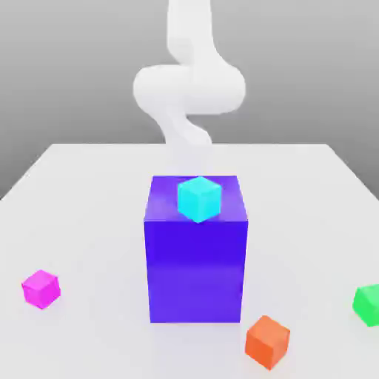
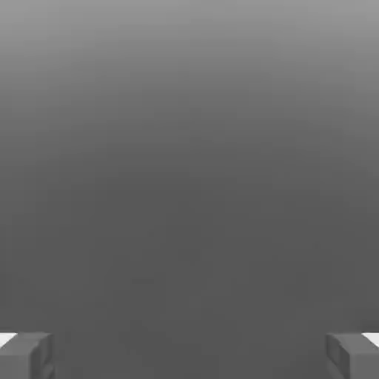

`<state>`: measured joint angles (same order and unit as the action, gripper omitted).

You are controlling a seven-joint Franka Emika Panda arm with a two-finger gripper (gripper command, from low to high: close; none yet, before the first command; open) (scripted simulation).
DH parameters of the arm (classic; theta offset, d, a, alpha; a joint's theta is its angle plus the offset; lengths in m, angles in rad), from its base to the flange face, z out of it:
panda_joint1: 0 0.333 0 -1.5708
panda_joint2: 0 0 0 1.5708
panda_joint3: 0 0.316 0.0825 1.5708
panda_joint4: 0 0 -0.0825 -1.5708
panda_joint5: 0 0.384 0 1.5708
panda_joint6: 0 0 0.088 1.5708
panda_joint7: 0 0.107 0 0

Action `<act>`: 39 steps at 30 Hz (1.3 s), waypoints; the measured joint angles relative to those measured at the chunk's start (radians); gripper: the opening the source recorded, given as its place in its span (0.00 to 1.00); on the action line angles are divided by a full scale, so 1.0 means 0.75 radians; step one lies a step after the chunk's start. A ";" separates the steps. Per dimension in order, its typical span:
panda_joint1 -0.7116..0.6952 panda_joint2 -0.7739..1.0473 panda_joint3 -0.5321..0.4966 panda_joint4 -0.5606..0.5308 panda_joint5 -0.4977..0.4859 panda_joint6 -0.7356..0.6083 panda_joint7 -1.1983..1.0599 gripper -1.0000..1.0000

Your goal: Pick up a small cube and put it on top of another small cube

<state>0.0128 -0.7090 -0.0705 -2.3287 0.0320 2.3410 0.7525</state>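
Note:
The small magenta cube [image 1: 41, 288] lies on the white table [image 1: 89, 192] toward the exterior view's left, near the front. A cyan cube [image 1: 199, 198] sits on top of the big blue-violet block [image 1: 195, 266] in the middle. The white arm [image 1: 189, 89] rises behind that block, far from the magenta cube. In the hand view my gripper [image 2: 189, 355] is open, its two grey fingertips [image 2: 26, 355] spread wide with nothing between them and only a plain grey backdrop ahead.
An orange cube [image 1: 267, 341] rests near the front, just to the exterior view's right of the big block. A green cube [image 1: 368, 303] sits at the right edge of that view. The big block stands between the arm and the front cubes.

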 joint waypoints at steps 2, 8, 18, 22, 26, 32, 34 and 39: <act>0.012 0.103 -0.078 -0.032 0.039 0.046 -0.056 0.50; 0.028 0.395 -0.285 -0.124 0.164 0.177 -0.224 0.50; -0.061 0.881 -0.526 -0.274 0.373 0.391 -0.504 0.50; -0.152 1.057 -0.569 -0.339 0.389 0.487 -0.568 0.50; -0.207 1.205 -0.613 -0.388 0.369 0.588 -0.596 0.50; -0.344 1.381 -0.447 -0.347 0.567 0.707 -0.753 0.50; -0.403 1.438 -0.372 -0.330 0.641 0.745 -0.810 0.50; -0.455 1.482 -0.309 -0.316 0.697 0.774 -0.853 0.00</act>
<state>-0.3287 0.4029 -0.3019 -2.5659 0.5548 2.9216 0.1130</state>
